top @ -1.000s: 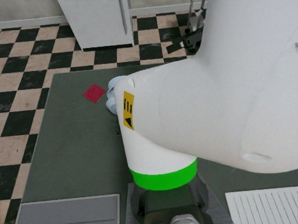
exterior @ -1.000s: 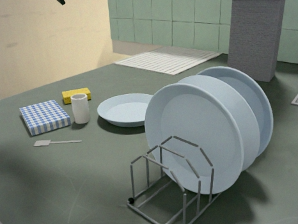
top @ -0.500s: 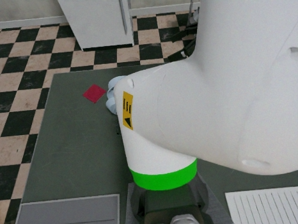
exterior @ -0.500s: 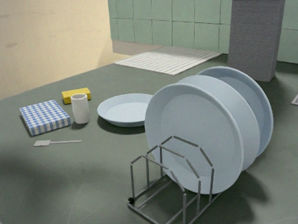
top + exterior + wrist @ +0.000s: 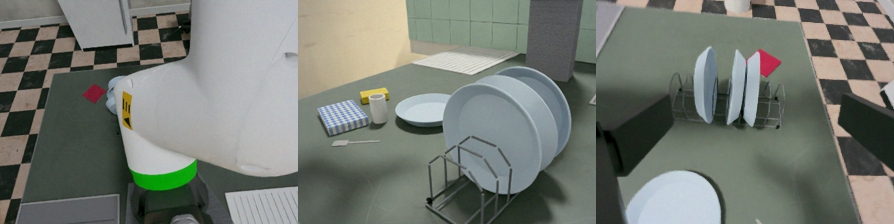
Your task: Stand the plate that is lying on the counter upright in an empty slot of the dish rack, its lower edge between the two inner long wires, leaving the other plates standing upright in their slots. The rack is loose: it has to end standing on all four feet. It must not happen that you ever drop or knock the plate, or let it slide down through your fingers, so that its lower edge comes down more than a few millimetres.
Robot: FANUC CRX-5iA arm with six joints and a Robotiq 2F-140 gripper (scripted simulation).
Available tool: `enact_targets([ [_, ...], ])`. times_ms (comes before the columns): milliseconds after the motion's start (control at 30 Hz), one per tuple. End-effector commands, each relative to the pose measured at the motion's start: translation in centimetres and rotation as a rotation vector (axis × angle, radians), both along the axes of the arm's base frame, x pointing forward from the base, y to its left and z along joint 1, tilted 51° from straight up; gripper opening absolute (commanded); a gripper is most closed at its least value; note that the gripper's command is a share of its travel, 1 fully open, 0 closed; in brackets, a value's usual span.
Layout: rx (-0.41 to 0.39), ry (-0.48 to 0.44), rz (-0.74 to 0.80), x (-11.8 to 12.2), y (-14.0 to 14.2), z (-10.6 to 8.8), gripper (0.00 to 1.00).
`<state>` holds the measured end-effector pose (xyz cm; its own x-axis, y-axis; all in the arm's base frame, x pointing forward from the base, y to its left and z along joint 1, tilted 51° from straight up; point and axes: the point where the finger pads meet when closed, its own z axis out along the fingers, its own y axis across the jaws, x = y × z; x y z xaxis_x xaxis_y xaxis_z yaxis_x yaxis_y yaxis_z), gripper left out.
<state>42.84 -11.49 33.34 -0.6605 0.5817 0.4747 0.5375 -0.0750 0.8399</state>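
Note:
A light blue plate [image 5: 424, 109] [image 5: 671, 202] lies flat on the green counter [image 5: 394, 173] [image 5: 796, 165]. The wire dish rack [image 5: 430, 180] [image 5: 682, 95] stands on the counter with three light blue plates [image 5: 493, 137] [image 5: 737, 85] upright in it. Their edges also show past the arm in the top view [image 5: 112, 93]. The rack's slots at its near end in the exterior view are empty. My gripper [image 5: 755, 109] is open and empty, high above the counter. In the wrist view it is over the rack, and the lying plate is at the lower left.
A white cup [image 5: 378, 108], a yellow sponge [image 5: 374, 94], a blue checked cloth [image 5: 343, 116] and a small grey spatula [image 5: 353, 142] lie left of the lying plate. A red square [image 5: 94, 93] [image 5: 766, 62] lies beside the rack. A grey block [image 5: 554, 35] and a ribbed mat [image 5: 464, 59] are at the back.

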Motion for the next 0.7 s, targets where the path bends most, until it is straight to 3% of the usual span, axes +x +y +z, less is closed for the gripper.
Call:
enact_targets([
  [0, -0.076, -0.093, -0.003, -0.3, 0.0, -0.4, 1.00],
  [533, -0.376, -0.381, 0.023, -1.6, -0.2, -2.5, 1.00],
  [600, -0.376, -0.381, 0.023, -1.6, -0.2, -2.5, 1.00],
  [667, -0.448, -0.442, 0.035, -1.9, -0.2, -3.0, 1.00],
])
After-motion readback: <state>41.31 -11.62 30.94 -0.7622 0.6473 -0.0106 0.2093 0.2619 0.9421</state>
